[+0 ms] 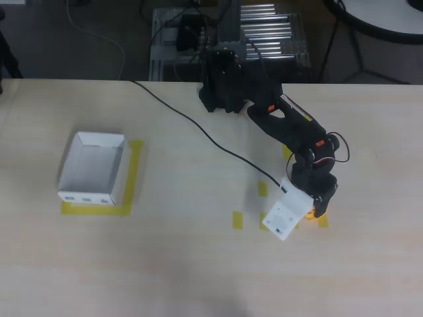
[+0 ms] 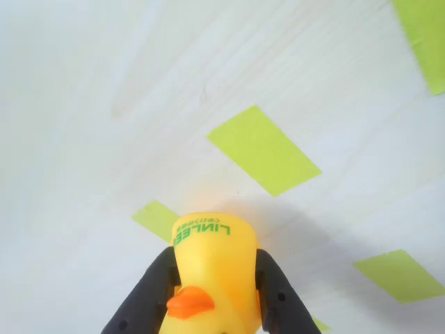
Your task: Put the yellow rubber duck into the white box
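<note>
Closest in the wrist view, the gripper is clamped on the yellow rubber duck: a black finger presses each flank, and the orange beak sits low between them. The duck's base, with green lettering, points away from the camera toward the table, so its long axis runs along the fingers rather than across them. Whether the duck is lifted clear of the table or resting on it cannot be told. Around the duck lie yellow-green tape patches on the pale wood.

In the overhead view, the duck shows as a sliver of orange-yellow under the arm's tip, just beside the small white plate on the arm. The white box lies well apart from the duck, far to the picture's left and slightly farther up, sitting on a yellow tape frame. The coming carry, as I judge it, must sweep leftward across the open table.
</note>
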You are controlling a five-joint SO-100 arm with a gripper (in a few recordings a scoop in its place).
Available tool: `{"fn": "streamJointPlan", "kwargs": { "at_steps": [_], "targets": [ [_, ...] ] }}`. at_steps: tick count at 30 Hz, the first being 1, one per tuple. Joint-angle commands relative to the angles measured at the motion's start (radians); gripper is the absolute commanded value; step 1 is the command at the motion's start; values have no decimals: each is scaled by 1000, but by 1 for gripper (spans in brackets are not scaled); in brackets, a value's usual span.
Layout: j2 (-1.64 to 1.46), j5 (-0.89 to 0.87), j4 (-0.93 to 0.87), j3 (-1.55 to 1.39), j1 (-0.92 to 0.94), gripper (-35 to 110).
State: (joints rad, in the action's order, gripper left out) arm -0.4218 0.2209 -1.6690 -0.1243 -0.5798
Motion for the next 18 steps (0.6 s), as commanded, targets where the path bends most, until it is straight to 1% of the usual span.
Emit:
{"fn": "streamJointPlan", "kwargs": {
  "at_steps": [1, 6, 10, 13, 16, 18],
  "targets": [
    [-400, -67, 29, 72, 103, 0],
    [-844, -98, 31, -80, 313, 0],
    [-1134, -94, 44, -245, 584, 0],
    [-1302, -69, 130, -430, 836, 0],
    [-1384, -74, 250, -606, 1066, 0],
    [-1391, -80, 307, -704, 1181, 0]
  ]
}}
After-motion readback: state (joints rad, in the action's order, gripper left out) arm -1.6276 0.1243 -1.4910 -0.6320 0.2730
